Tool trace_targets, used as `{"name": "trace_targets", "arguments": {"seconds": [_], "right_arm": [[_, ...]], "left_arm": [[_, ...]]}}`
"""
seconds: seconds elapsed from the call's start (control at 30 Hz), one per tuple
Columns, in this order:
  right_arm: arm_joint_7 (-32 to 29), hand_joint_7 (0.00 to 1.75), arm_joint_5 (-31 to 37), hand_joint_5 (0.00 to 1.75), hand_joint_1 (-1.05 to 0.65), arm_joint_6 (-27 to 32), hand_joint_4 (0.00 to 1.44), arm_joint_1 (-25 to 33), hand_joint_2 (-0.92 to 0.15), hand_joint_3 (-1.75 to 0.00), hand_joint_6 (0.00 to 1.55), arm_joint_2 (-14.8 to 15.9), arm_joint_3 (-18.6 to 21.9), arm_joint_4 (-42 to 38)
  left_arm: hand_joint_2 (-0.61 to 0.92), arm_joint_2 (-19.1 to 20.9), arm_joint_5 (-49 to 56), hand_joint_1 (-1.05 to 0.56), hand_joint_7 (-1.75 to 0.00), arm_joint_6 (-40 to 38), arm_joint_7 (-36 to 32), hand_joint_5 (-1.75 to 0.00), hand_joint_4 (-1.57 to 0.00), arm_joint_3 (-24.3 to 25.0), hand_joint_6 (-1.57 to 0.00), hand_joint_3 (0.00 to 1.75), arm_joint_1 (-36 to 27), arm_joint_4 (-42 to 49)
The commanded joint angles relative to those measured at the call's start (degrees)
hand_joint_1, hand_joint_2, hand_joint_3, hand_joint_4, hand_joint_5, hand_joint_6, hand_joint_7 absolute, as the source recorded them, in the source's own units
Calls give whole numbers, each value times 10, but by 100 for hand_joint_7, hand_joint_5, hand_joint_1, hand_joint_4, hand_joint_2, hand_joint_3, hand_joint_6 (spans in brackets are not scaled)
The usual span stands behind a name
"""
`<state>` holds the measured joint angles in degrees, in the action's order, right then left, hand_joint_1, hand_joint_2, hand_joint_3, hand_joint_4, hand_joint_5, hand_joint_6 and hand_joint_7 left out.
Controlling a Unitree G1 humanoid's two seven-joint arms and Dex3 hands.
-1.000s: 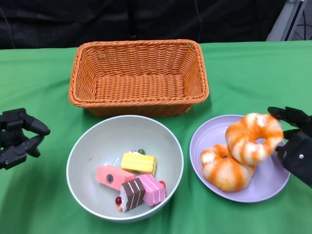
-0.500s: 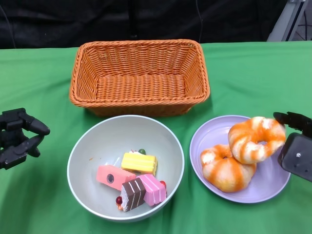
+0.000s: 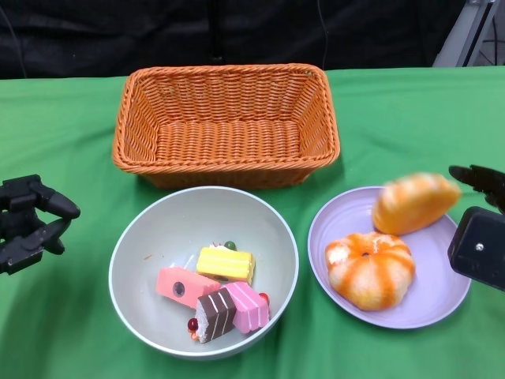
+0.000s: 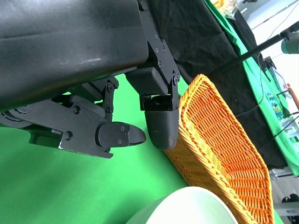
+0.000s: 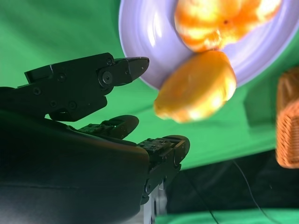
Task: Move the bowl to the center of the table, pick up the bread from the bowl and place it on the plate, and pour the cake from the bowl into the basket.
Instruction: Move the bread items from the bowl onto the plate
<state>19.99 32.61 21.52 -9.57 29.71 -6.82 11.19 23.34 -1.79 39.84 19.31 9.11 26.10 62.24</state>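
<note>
At the lower centre of the head view, nearest the camera, a pale grey-green round bowl (image 3: 203, 270) sits on the green cloth-covered table (image 3: 71, 332). Four small cake pieces lie in its lower half: a yellow one (image 3: 225, 263), a pink one with a dark spot (image 3: 183, 286), a brown-and-white striped one (image 3: 213, 313) and a second pink one (image 3: 248, 306), the last two touching.

At the left edge, the black left hand (image 3: 28, 221) hangs over the cloth well apart from the bowl, fingers curved but parted, with nothing between them; the left wrist view shows its fingertips (image 4: 161, 126) apart, the bowl's rim and the basket beyond.

To the lower right, a lilac round plate (image 3: 388, 257) lies just beside the bowl. An orange-and-white glazed bread roll (image 3: 369, 268) rests on it. A second, blurred orange bread piece (image 3: 414, 203) appears above the plate's upper right part, free of the right hand (image 3: 481, 237) at the right edge. In the right wrist view that hand's fingers (image 5: 126, 69) are spread with nothing in them, and the blurred bread (image 5: 196, 93) sits apart from them.

Farther back, upper centre, stands an orange rectangular woven wicker basket (image 3: 226, 126), near the bowl's far rim. Behind the table hangs dark black fabric (image 3: 237, 31).
</note>
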Motion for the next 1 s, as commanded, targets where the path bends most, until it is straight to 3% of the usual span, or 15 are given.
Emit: {"name": "trace_targets", "arguments": {"seconds": [0.03, 0.47, 0.7, 0.83, 1.0], "right_arm": [[0, 0, 7, 2, -24, 10, 40, 9, -92, -11, 26, 15, 14, 19], [21, 0, -7, 3, -23, 33, 43, 18, -92, -11, 26, 19, 38, 62], [3, 1, -14, 4, -22, 13, 46, 24, -92, -9, 29, 10, 39, 60], [-44, 3, -40, 5, -19, -35, 52, 34, -92, -5, 35, -16, 54, 51], [-129, 12, -134, 16, -9, -173, 79, 45, -92, -4, 62, -86, 90, 8]], "left_arm": [[92, 12, -2, -6, -109, 5, 5, -137, -78, 3, -81, 32, 5, 6], [92, 12, -1, -6, -108, -2, 4, -137, -78, 3, -81, 31, 8, 9], [92, 12, 2, -6, -108, 0, 1, -138, -79, 1, -81, 32, 8, 10], [92, 11, -2, -5, -108, 4, 6, -138, -79, 3, -81, 32, 6, 10], [92, 14, 7, -6, -108, 12, 0, -137, -78, -2, -81, 32, 5, 10]]}}
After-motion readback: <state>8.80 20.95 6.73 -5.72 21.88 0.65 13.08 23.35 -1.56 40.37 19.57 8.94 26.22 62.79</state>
